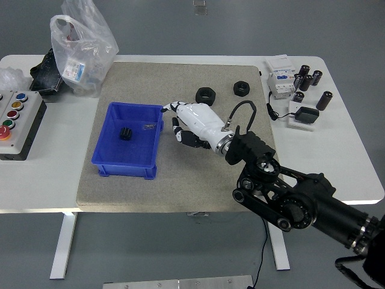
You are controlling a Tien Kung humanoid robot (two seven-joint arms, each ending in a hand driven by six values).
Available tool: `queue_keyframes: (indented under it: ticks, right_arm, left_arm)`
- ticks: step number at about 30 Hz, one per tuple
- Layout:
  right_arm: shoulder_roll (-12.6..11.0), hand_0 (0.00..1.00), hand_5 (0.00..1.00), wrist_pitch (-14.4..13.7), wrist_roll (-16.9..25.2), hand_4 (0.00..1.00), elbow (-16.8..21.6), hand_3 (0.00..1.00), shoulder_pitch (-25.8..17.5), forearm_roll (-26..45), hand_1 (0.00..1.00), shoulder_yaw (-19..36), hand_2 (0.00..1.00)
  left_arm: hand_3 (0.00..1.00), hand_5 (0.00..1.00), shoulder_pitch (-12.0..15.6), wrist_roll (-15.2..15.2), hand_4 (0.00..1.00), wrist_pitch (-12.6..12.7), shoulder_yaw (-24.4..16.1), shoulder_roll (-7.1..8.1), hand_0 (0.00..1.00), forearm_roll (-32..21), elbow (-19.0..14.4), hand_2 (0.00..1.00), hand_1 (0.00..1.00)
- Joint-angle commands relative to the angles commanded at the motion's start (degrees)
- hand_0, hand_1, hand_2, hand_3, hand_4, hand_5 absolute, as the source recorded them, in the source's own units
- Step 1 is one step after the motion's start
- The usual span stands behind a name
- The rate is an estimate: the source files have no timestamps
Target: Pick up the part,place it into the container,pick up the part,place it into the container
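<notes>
The robot's right hand [191, 122] is white and sits over the tan mat [180, 180], just to the right of the blue box [108, 162]. Its fingers [179, 135] are loosely spread and hold nothing. A small black gear [125, 133] lies inside the blue box, near its middle. There is also a tiny thin thing [147, 126] in the box by the right wall, but it is too small to tell what it is. Two big black nuts [206, 95] wait on the mat behind the hand, one just beside the hand and the other nut [241, 88] farther right. A plastic bag [81, 45] sits at the far left, and a button box [17, 123] rests on the white table [337, 156].
</notes>
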Motion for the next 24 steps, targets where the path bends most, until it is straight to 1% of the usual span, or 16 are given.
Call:
queue_keyframes:
  ticks: [4, 6, 7, 11, 12, 17, 18, 21, 24]
  right_arm:
    - [-2.3, 0.393, 0.090, 2.9, -2.3, 0.321, -0.3, 0.786, -2.7, -1.6, 0.694, 5.1, 0.843]
    - [-2.9, 0.393, 0.090, 4.1, -3.2, 0.321, 0.0, 0.786, -3.8, -1.8, 0.694, 7.1, 0.843]
    - [-3.1, 0.394, 0.276, 4.4, -3.4, 0.834, 0.0, 0.950, -4.2, -1.7, 0.735, 7.6, 0.916]
    - [-3.4, 0.394, 0.276, 5.9, -4.3, 0.834, -0.3, 0.950, -5.6, -0.4, 0.735, 7.6, 0.916]
    - [-3.3, 0.410, 0.361, 6.3, -4.4, 0.918, -0.3, 0.998, -5.9, -0.1, 0.795, 7.6, 0.989]
    - [-2.9, 0.410, 0.361, 7.0, -4.3, 0.918, 0.0, 0.998, -6.5, 1.9, 0.795, 7.1, 0.989]
    - [-2.8, 0.410, 0.433, 7.2, -4.3, 0.971, -0.1, 0.998, -6.5, 2.3, 0.804, 6.8, 0.994]
    - [-2.5, 0.410, 0.433, 7.4, -4.3, 0.971, -0.4, 0.998, -6.2, 3.3, 0.804, 5.8, 0.994]
    - [-2.0, 0.410, 0.433, 7.3, -4.4, 0.971, -1.7, 0.998, -5.5, 3.8, 0.804, 4.5, 0.994]
  left_arm:
    - [0.782, 0.205, 0.1, -0.1, 0.643, 0.0, -0.2, -0.07, 0.667, 0.1, 0.0, 0.631, 0.656]
    - [0.782, 0.205, 0.0, -0.2, 0.643, 0.0, -0.1, -0.08, 0.667, 0.1, 0.0, 0.631, 0.656]
    - [0.770, 0.204, 0.0, -0.2, 0.632, 0.0, 0.0, -0.08, 0.667, 0.0, 0.0, 0.625, 0.656]
    - [0.770, 0.204, -0.3, -0.3, 0.632, 0.0, 0.4, -0.16, 0.667, -0.3, 0.0, 0.625, 0.656]
    - [0.762, 0.201, -0.4, -0.3, 0.624, 0.0, 0.5, -0.19, 0.667, -0.3, 0.0, 0.623, 0.656]
    - [0.762, 0.201, -0.5, -0.2, 0.624, 0.0, 0.5, -0.27, 0.667, -0.1, 0.0, 0.623, 0.656]
    - [0.760, 0.199, -0.5, -0.2, 0.620, 0.0, 0.5, -0.27, 0.667, -0.1, 0.0, 0.622, 0.656]
    - [0.760, 0.199, -0.5, -0.2, 0.620, 0.0, 0.4, -0.27, 0.667, 0.0, 0.0, 0.622, 0.656]
    - [0.760, 0.199, -0.4, -0.1, 0.620, 0.0, 0.3, -0.28, 0.667, 0.1, 0.0, 0.622, 0.656]
